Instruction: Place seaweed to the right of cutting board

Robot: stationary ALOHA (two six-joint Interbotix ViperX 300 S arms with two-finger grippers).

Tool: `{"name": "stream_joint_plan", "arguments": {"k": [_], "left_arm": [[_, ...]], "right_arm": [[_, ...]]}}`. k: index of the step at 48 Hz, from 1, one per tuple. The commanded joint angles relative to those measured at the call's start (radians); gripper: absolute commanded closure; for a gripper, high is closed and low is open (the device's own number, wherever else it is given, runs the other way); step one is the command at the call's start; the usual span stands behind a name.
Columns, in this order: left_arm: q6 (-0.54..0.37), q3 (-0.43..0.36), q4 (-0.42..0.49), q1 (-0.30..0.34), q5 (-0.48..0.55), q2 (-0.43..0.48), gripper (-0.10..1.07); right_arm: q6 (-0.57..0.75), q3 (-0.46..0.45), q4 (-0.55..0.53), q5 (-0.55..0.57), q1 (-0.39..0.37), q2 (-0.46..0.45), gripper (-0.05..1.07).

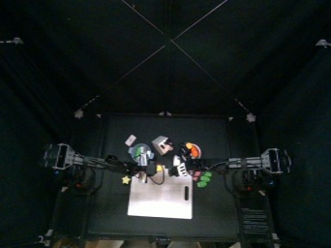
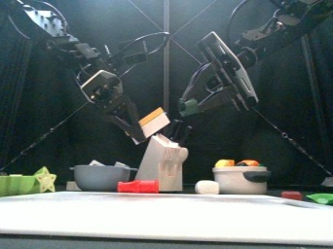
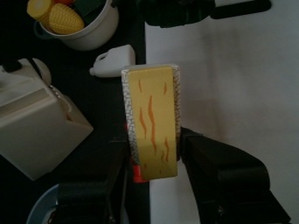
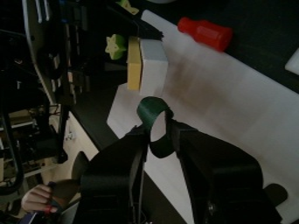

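The white cutting board [image 1: 162,201] lies at the table's front middle and fills the foreground of the front view [image 2: 156,209]. My right gripper [image 4: 160,133] is shut on the seaweed [image 4: 152,111], a dark green curled strip, held above the board [image 4: 228,96]. In the front view it hangs high at centre right [image 2: 190,103]. My left gripper [image 3: 158,142] is shut on a yellow block with white sides [image 3: 153,109], held in the air over the board's back edge.
Behind the board stand a white knife block, a grey bowl [image 2: 101,176], a red bottle [image 2: 135,186], a small white item [image 2: 207,187] and a bowl of fruit [image 2: 240,175]. A yellow-green star [image 2: 46,180] lies at the left. A person's hand [image 4: 41,199] shows beyond the curtains.
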Motion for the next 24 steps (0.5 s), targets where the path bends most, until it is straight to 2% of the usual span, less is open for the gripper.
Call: {"name": "stream_joint_plan", "arguments": {"k": [1,14,24], "left_arm": [[-0.002,-0.009,-0.002,0.005,-0.003,-0.021,0.39],[0.003,-0.003,-0.011,0.003,-0.003,-0.029,0.39],[0.003,0.003,-0.011,0.005,-0.003,-0.035,0.39]], "right_arm": [[-0.002,-0.006,0.003,0.026,0.014,-0.034,0.34],[0.0,0.023,0.008,0.199,0.1,-0.052,0.34],[0.0,0.04,0.005,0.451,0.16,-0.061,0.35]]}}
